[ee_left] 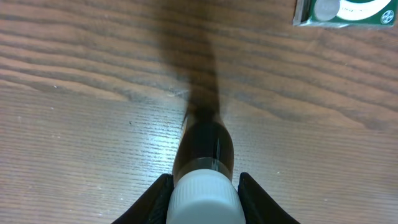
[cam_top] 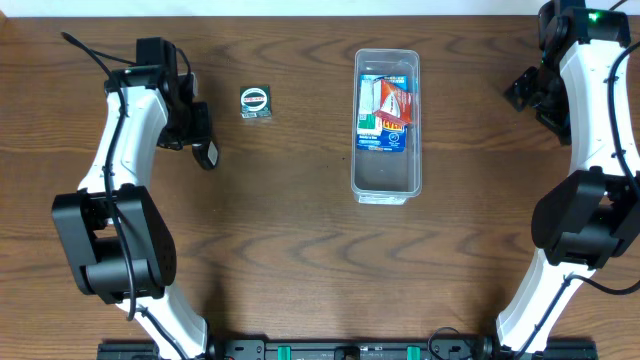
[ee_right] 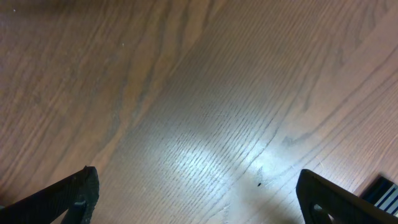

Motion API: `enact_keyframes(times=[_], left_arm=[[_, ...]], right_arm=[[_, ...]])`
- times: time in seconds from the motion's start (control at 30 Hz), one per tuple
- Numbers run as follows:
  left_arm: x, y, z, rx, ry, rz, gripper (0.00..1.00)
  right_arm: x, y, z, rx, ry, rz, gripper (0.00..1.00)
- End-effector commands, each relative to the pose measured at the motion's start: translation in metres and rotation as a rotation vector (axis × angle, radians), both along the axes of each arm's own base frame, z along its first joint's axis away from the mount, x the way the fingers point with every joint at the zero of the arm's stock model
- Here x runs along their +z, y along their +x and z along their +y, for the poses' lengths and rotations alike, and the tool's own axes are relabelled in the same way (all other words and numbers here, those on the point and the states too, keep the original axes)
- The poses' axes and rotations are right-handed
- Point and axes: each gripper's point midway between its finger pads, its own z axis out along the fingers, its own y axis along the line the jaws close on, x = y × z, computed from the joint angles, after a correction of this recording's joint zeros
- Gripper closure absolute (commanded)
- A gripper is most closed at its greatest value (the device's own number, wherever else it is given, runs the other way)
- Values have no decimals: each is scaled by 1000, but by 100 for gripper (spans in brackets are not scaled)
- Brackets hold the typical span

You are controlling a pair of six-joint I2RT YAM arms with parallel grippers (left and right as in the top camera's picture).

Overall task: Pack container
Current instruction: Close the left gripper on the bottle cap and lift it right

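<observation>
The container (cam_top: 386, 180) is a long clear tub at centre right, with colourful packets (cam_top: 385, 115) lying in its far half. My left gripper (cam_top: 203, 140) is shut on a dark bottle with a white ribbed cap (ee_left: 205, 193), held above the table at the left. A small green box (cam_top: 256, 103) lies right of that gripper; its edge shows in the left wrist view (ee_left: 345, 12). My right gripper (cam_top: 530, 95) is open and empty at the far right, over bare wood (ee_right: 199, 155).
The wooden table (cam_top: 300, 250) spreads around the tub. The arm bases stand at the front left (cam_top: 115, 240) and front right (cam_top: 585, 230). A black rail (cam_top: 330, 350) runs along the front edge.
</observation>
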Motion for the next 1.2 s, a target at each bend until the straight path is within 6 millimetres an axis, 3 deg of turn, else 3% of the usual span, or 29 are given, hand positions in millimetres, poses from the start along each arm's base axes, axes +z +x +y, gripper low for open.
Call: enact_keyframes(times=[0.0,0.37,0.57,0.77,1.17], left_arm=[[55,13,-1,-5,2,-143,67],[184,-19,-40,-96,-134,-472,67],[228,-45,-77,-201,-189,-585,67],[237,-60,-128,-307,-249,-590,68],[206,-78,-245,-545,-361,-477,71]], right_arm=[[10,-2,-4,-20,-19,-24,1],[10,-2,-4,-20,-19,-24,1],[10,-2,-4,-20,-19,-24,1],[10,-2,-4,-20,-19,-24,1],[10,-2,-4,-20,-19,-24,1]])
